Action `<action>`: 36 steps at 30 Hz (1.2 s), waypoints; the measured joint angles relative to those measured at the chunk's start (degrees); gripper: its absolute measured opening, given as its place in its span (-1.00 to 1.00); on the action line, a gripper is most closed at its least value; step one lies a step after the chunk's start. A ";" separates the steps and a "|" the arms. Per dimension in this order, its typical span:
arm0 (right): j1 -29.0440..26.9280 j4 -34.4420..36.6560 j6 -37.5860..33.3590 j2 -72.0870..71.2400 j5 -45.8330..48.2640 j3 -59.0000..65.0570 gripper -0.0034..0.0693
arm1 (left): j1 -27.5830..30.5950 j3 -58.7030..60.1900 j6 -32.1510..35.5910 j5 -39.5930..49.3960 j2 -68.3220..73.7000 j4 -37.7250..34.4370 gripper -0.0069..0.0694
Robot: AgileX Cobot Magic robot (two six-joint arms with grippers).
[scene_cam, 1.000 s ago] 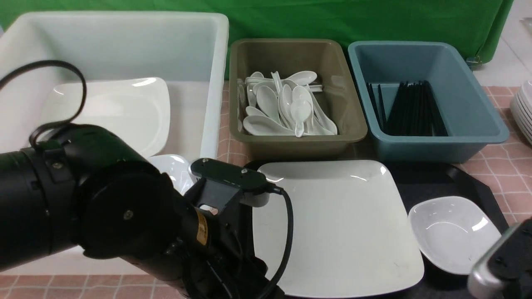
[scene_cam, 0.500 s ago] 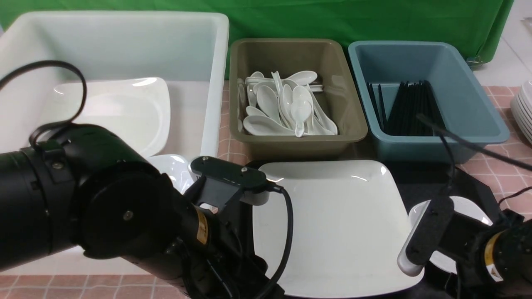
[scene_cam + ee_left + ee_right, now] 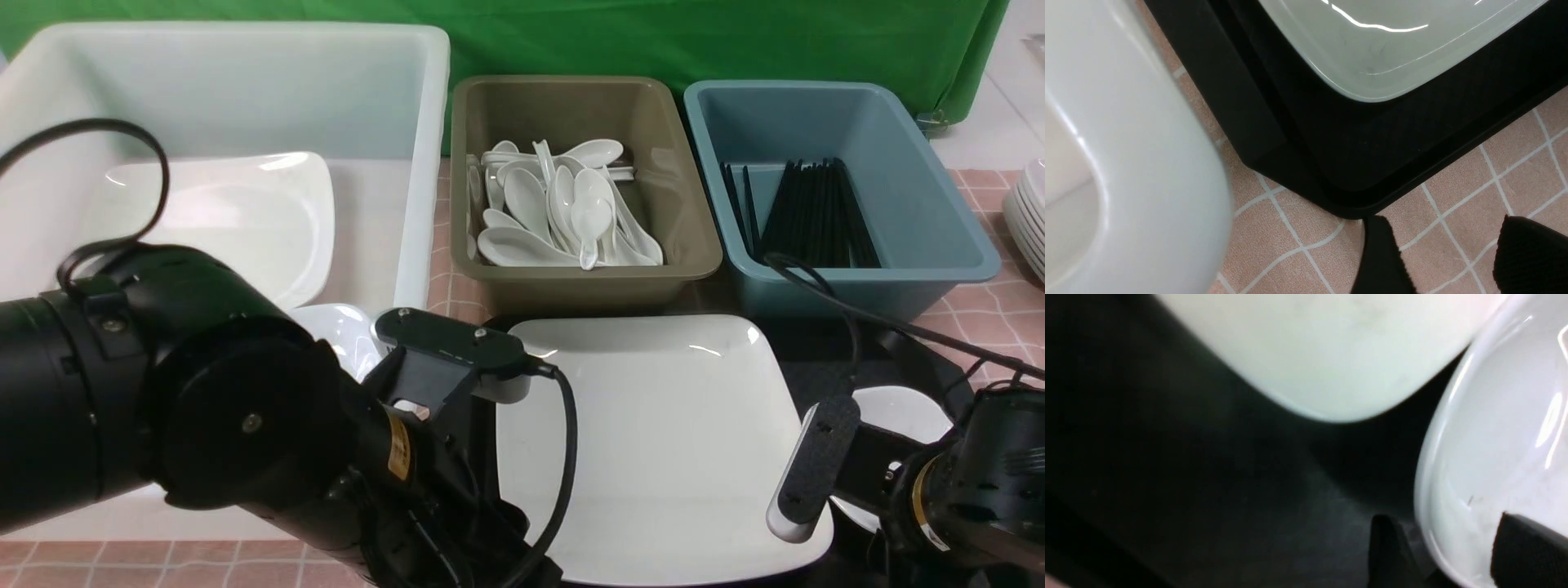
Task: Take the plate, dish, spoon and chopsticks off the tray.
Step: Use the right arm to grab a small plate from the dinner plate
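Note:
The large white plate lies on the black tray. To its right sits the small dish, half hidden by my right arm. In the right wrist view my right gripper is open and straddles the dish rim, one finger inside it and one on the tray. My left gripper is open over the tablecloth, just off the tray's corner, with nothing between its fingers. No spoon or chopsticks show on the tray.
A big white bin with a plate inside stands at the left, and another small dish lies in it too. Behind the tray are a brown bin of spoons and a blue bin of chopsticks. Stacked plates sit at the far right.
My right arm has come in from the lower right and down over the dish, its gripper opening wider. The left arm has not moved.

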 joint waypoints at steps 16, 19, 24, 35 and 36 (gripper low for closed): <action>0.39 -1.62 0.89 2.13 -0.10 -0.43 -0.51 | 0.00 -0.10 -3.02 -1.50 -0.26 -0.36 0.12; 0.43 -1.62 2.14 2.13 0.85 -0.43 -0.51 | 0.00 -1.87 -3.37 -1.23 -1.58 0.76 0.12; 0.43 -0.69 3.02 0.68 1.72 -0.43 -0.51 | 0.00 -6.56 -5.50 1.52 -4.93 5.80 0.12; 0.43 4.13 3.44 -11.87 7.46 -3.29 -0.66 | 3.67 -14.44 -7.42 9.19 -12.81 11.66 -0.02; 0.43 5.36 3.37 -13.09 8.06 -4.08 -0.67 | 4.43 -15.30 -7.42 10.00 -13.48 12.18 -0.07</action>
